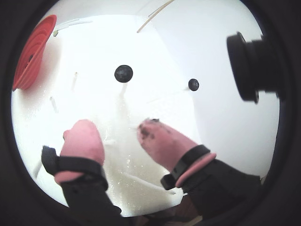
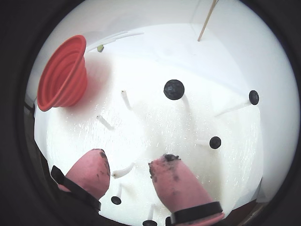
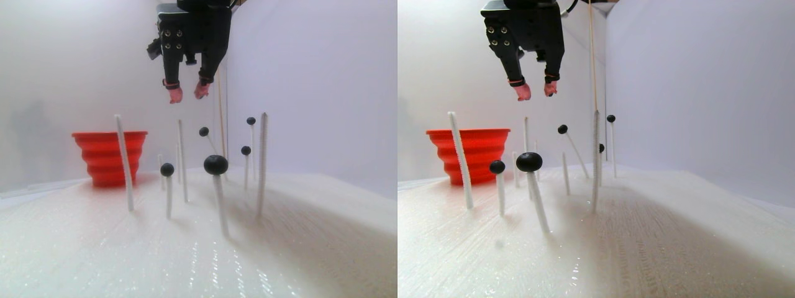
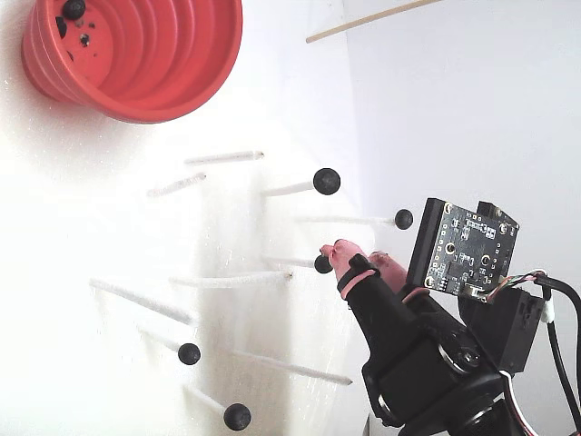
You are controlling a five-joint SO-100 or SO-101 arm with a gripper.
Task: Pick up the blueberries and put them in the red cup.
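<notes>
The gripper (image 2: 138,169) hangs high above the white foam bed with its pink-capped fingers (image 2: 178,186) parted a moderate way and nothing between them. As I read it, the step in hand is lining up on the next berry. The largest blueberry (image 2: 174,89) sits at about one o'clock from the fingertips in that wrist view, perched on top of a thin white stick (image 3: 220,205) (the sticks lean a little, so the ball is not straight above its foot). To do this well, I'd bring the fingers down so the ball sits midway between the pads, close just on the ball rather than on the stick below it, then lift straight off so the neighbouring sticks aren't knocked.

The blueberries are small, matte black and round. Besides the big one, a smaller berry (image 2: 215,142) stands at three o'clock from the gripper, another (image 2: 254,97) further out toward two o'clock, and one more (image 2: 116,200) low down near the left finger. Several sticks stand bare.

The red cup (image 2: 63,75) is at roughly eleven o'clock, well apart from the gripper, red-orange with stepped ribs. The fixed view looks into its mouth (image 4: 172,54); a dark ball (image 4: 73,9) appears to rest inside near the base, though I can't be certain.
</notes>
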